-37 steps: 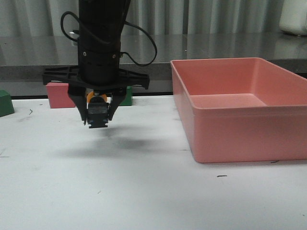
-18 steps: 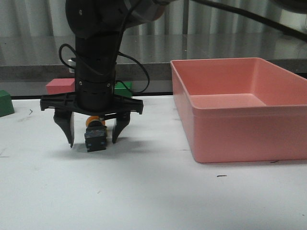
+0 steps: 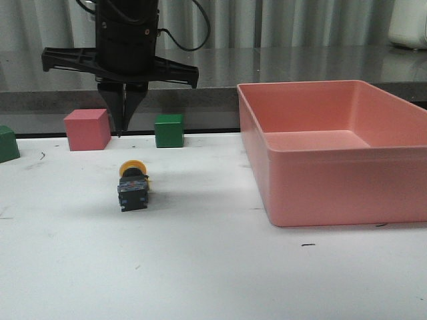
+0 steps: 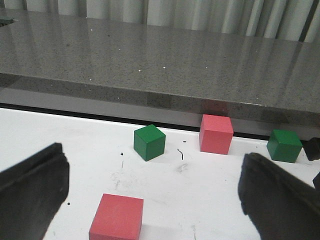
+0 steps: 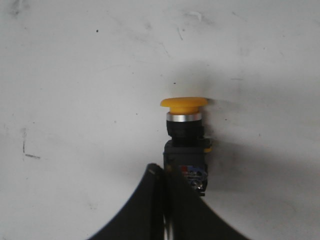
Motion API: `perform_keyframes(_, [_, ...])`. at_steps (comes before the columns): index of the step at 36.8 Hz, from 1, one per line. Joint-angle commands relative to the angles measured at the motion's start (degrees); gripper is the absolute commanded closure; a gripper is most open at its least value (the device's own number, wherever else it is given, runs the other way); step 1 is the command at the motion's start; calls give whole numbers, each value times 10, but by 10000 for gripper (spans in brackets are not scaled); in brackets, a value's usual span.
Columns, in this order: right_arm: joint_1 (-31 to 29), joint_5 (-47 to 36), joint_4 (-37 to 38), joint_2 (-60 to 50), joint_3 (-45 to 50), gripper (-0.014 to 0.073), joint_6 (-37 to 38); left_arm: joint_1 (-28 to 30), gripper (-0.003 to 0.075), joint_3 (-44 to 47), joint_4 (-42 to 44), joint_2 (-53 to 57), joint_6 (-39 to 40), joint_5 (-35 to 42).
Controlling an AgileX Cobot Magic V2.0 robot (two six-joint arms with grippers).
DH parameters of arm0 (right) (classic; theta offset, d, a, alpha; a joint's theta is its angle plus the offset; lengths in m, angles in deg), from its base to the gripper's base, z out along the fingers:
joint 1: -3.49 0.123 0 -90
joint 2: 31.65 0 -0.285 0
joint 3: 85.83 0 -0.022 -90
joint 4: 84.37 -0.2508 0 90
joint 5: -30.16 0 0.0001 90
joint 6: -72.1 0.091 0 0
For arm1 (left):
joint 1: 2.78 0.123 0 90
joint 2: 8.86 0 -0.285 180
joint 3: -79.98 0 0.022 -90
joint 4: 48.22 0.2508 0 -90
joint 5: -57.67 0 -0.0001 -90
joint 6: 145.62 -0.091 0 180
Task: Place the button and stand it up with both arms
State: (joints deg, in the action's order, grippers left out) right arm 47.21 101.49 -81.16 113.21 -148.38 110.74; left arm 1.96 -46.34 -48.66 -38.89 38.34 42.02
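Here, button: the button [image 3: 133, 187] is seen lying on its side on the white table [image 3: 200, 273], not stood up; its yellow cap is turned toward the back of the table and its block base toward the front camera.
Button, from above: in the right wrist view the button [image 5: 186, 145] is shown in side profile, with the yellow cap, the silver collar, the black body and the base in a row; the base end is partly covered by the fingers.
Right gripper: the right gripper [image 3: 123, 123] is held above and just behind the button, apart from it; its two fingers [image 5: 165, 210] are pressed together and nothing is gripped between them.
Left gripper: the left gripper [image 4: 155, 200] is spread wide, with one finger at each side of its wrist view; nothing is held.
Cubes at the back: a pink cube [image 3: 87, 129] and a green cube [image 3: 169, 130] are set along the far edge of the table, behind the button; a second green cube [image 3: 7, 143] is cut off by the left edge of the front view.
Near cube: another pink cube [image 4: 117, 217] is seen only in the left wrist view, closer to that gripper.
Bin: a pink bin [image 3: 333, 187] is placed at the right, well apart from the button.
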Motion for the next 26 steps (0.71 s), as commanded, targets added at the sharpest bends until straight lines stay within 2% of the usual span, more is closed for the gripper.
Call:
perform_keyframes(1, [-3,4,24,-59,-20,655,-9,1,60,-22,1,-7,1,46])
perform_keyframes(5, [-28,33,-7,-78,-20,655,-77,1,60,-22,1,-7,1,46])
perform_keyframes(10, [-98,56,-69,-113,-11,655,-142,1,60,-22,1,-8,1,46])
perform_keyframes(15, [-170,57,-72,-173,0,655,-195,1,60,-22,1,-8,1,46])
perform_keyframes(18, [-216,57,-66,-231,53,655,-210,1,60,-22,1,-8,1,46])
perform_keyframes(23, [-300,55,2,-344,213,655,-236,1,60,-22,1,-8,1,46])
perform_keyframes(26, [-346,33,11,-405,314,655,-261,1,60,-22,1,-8,1,46])
